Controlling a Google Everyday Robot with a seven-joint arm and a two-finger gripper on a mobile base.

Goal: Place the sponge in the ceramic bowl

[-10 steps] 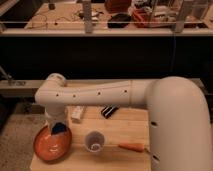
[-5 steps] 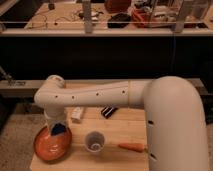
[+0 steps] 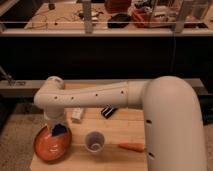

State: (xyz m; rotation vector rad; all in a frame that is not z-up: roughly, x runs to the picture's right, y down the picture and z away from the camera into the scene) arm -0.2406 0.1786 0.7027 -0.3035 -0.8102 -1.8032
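Sponge (image 3: pixel 60 130), dark blue, lies over the upper right inner edge of the ceramic bowl (image 3: pixel 44 149) on the desk (image 3: pixel 122 131), right at the tip of the gripper (image 3: pixel 56 125). Whether the gripper holds it or is clear of it cannot be told from this angle. By the look of it, a sponge so near the rim may tip out onto the desk or cling to the gripper as it lifts, and a sideways swing may clip the white cup (image 3: pixel 94 141) just right of the bowl. The arm (image 3: pixel 95 97) stretches left from its bulky shoulder, bends at the elbow and drops steeply to the bowl.
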